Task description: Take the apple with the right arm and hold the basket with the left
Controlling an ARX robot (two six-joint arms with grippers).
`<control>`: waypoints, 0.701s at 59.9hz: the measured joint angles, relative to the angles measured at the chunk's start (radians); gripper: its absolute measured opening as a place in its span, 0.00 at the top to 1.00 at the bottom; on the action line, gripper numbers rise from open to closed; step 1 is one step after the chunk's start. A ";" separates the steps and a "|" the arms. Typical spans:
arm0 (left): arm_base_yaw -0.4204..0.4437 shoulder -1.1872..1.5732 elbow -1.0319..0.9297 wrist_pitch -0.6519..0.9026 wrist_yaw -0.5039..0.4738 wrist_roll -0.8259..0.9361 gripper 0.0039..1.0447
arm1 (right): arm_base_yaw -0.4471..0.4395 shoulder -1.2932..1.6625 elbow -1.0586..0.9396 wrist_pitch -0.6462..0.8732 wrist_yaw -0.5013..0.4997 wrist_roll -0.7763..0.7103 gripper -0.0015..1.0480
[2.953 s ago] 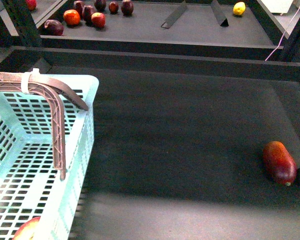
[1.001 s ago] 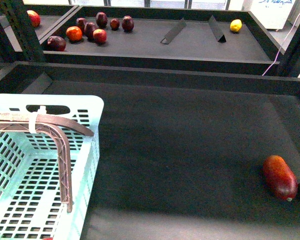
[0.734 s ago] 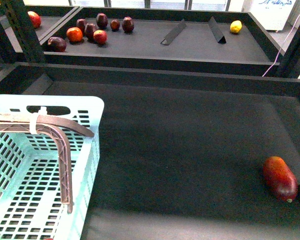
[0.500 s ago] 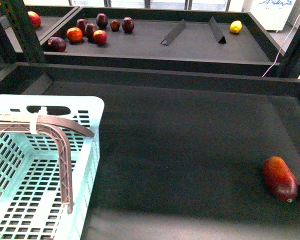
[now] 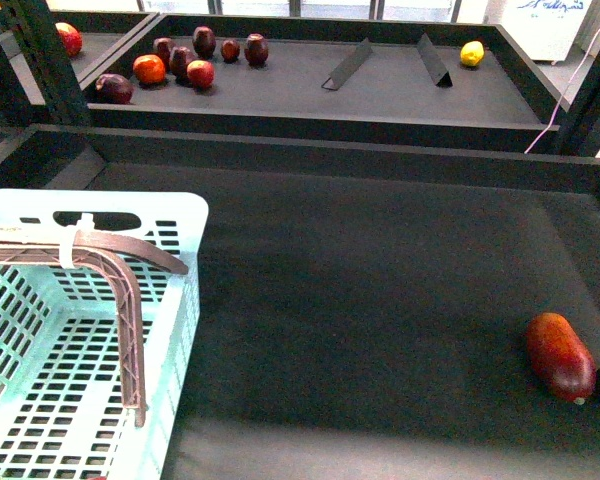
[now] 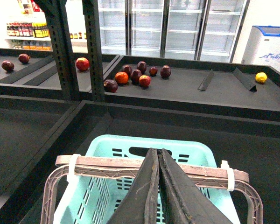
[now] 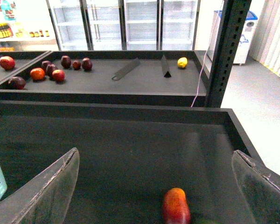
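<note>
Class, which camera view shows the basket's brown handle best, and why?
The left wrist view: the whole handle spans the basket, both zip ties visible. The front view shows only one end; the right wrist view shows none.

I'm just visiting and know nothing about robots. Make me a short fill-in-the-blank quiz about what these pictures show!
1. The left gripper is clamped shut on the brown lattice handle of the mint-blue plastic ____.
2. The right gripper has its jaws wide ____.
3. The elongated dark red fruit lies on the ____ shelf mat.

Missing words: basket; open; black
</note>
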 joint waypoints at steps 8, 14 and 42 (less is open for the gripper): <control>0.000 -0.150 0.000 -0.160 0.000 0.000 0.98 | 0.000 0.000 0.000 0.000 0.000 0.000 0.08; 0.000 -0.160 0.000 -0.165 0.000 0.000 0.98 | 0.000 0.000 0.000 0.000 0.000 0.000 0.08; 0.000 -0.161 0.000 -0.166 0.000 0.000 0.98 | 0.000 0.000 0.000 0.000 0.000 0.000 0.08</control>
